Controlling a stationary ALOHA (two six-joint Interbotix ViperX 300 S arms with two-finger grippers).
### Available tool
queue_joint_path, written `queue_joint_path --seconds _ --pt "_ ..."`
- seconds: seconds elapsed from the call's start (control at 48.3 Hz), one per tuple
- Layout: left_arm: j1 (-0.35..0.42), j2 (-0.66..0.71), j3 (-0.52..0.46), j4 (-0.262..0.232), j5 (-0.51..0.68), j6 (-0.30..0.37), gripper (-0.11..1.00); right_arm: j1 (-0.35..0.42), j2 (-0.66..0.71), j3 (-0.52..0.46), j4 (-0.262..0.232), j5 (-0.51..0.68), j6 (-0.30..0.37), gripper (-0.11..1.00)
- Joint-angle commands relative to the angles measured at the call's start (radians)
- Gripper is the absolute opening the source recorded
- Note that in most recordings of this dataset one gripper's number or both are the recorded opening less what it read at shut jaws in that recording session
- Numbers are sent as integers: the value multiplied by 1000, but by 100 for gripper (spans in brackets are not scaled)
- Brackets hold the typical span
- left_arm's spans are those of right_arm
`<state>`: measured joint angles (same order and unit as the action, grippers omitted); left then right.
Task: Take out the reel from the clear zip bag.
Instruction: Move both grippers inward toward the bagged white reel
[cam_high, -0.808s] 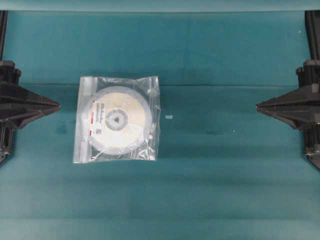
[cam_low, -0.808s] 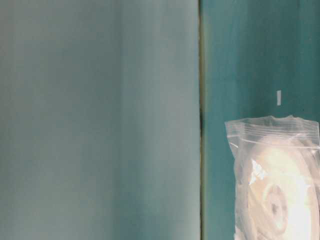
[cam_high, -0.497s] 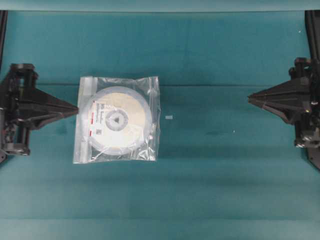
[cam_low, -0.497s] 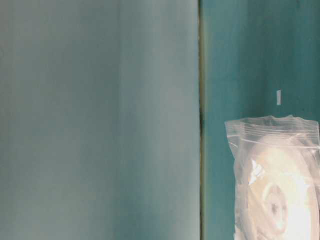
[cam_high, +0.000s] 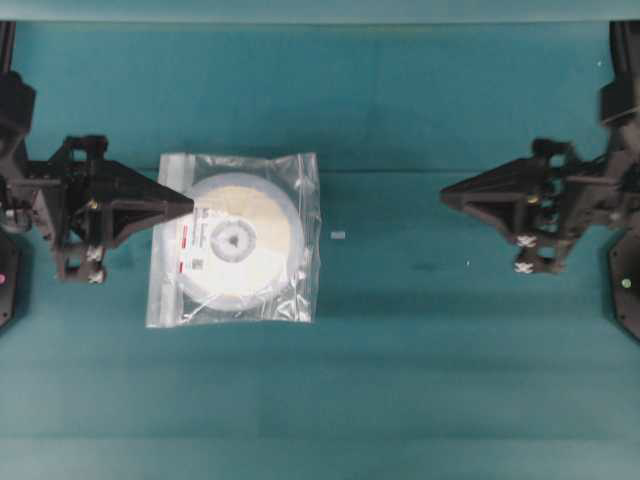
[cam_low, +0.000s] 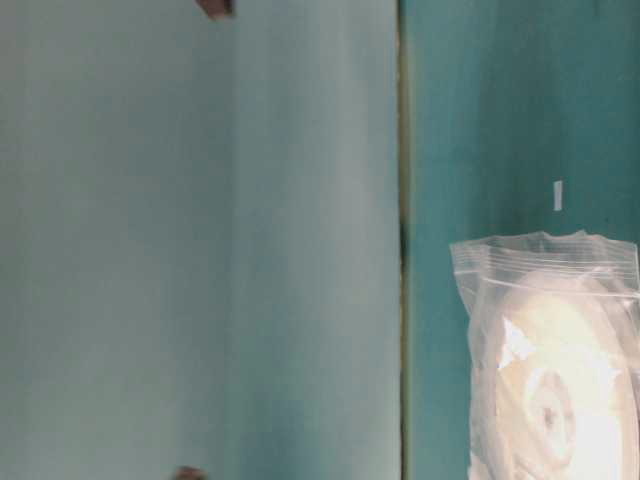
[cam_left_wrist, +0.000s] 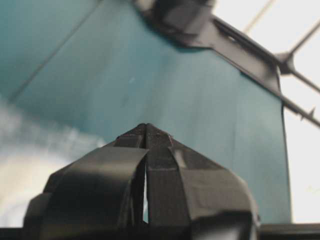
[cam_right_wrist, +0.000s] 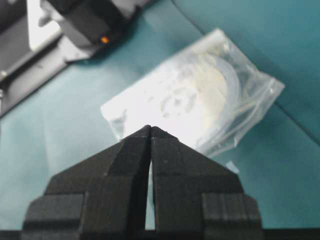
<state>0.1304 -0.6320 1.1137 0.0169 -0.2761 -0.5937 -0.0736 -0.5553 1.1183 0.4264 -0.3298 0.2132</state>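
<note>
Both arms have advanced inward: my left hand (cam_high: 188, 201), clenched empty, now nears the clear zip bag (cam_high: 235, 238)'s zip edge, still high above the desk, and my right hand (cam_high: 447, 193), also clenched, hangs well apart. Lying flat on the desk (cam_high: 420, 370), the bag encloses the reel (cam_high: 240, 236). I judge this the approach; next I must open a hand and pinch the bag.

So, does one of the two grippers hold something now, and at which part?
Nothing is held. The left gripper and the right gripper are both shut on nothing; the reel lies inside the clear zip bag.
</note>
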Motion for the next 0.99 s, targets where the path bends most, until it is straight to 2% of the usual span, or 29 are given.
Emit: queue_joint_path --seconds 0.0,0.062,0.124,0.352,0.663,0.705,0.808,0.974 --pt "38 6 25 2 5 -100 -3 -2 60 -48 3 -12 23 0" --pt "57 6 61 2 8 -153 -3 -2 97 -69 3 -15 31 0" --pt "77 6 104 2 12 -176 -3 -2 127 -87 3 -17 37 0" --pt "163 3 216 2 14 -181 -3 -2 201 -143 3 -17 44 0" --pt "184 38 307 2 0 -181 -1 11 212 -149 3 -12 44 0" --pt "186 43 310 2 -3 -181 3 11 212 -149 3 -12 44 0" --pt "184 41 308 2 -14 -183 22 11 215 -149 3 2 46 0" --pt "184 60 321 2 -8 -189 71 18 218 -152 3 18 48 0"
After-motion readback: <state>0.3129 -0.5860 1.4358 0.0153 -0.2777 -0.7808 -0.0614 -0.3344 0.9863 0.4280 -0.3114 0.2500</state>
